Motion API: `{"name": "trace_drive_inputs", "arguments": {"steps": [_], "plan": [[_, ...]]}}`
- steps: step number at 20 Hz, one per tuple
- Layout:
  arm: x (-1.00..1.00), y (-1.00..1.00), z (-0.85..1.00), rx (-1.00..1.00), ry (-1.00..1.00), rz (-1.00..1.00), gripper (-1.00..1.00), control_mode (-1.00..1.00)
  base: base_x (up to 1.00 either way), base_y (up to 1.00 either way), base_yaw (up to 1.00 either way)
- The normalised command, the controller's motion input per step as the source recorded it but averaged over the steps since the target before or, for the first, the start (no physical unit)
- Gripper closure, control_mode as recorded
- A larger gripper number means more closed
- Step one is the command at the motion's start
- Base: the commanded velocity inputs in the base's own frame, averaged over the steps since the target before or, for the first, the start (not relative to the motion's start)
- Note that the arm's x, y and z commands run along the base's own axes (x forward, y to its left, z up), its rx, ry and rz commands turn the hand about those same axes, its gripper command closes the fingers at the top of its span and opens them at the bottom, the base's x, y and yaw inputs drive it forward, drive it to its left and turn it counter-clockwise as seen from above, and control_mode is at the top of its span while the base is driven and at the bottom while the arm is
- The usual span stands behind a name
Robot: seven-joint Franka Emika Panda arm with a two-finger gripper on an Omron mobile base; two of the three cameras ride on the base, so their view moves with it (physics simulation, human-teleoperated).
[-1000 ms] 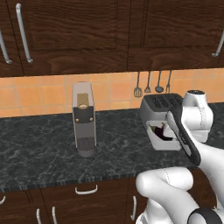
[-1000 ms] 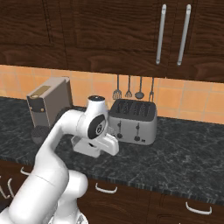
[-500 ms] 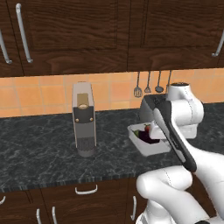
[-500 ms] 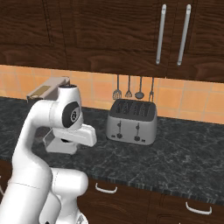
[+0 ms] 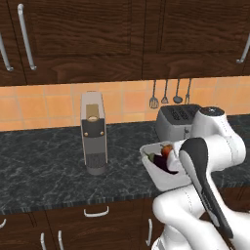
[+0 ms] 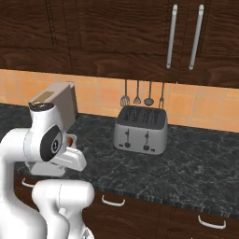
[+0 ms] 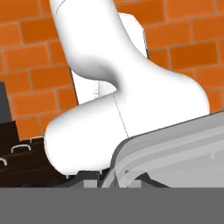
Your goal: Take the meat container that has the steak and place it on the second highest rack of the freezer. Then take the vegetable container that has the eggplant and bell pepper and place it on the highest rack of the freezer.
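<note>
Above the bench (image 5: 49, 171), the vegetable container (image 5: 163, 171) hung at 3 o'clock of the coffee machine (image 5: 93, 132), eggplant (image 5: 160, 160) and bell pepper (image 5: 167, 150) inside. Tool looked clamped on its rim. Step two, carry phase; next: get to the freezer's top rack.
</note>
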Motion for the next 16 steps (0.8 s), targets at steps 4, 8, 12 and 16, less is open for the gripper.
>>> {"name": "trace_drive_inputs", "arguments": {"steps": [4, 8, 12, 16], "plan": [[-0.26, 0.00, 0.44, 0.00, -0.13, -0.05, 1.00, -1.00, 0.00, 0.00, 0.00], [-0.47, -0.14, 0.49, 0.00, -0.13, -0.01, 1.00, -1.00, 0.00, 0.00, 0.00], [-0.48, -0.16, 0.26, 0.01, -0.17, 0.00, 1.00, -1.00, 0.00, 0.00, 0.00], [-0.36, -0.21, 0.10, 0.00, -0.07, 0.00, 1.00, -1.00, 0.00, 0.00, 0.00]]}}
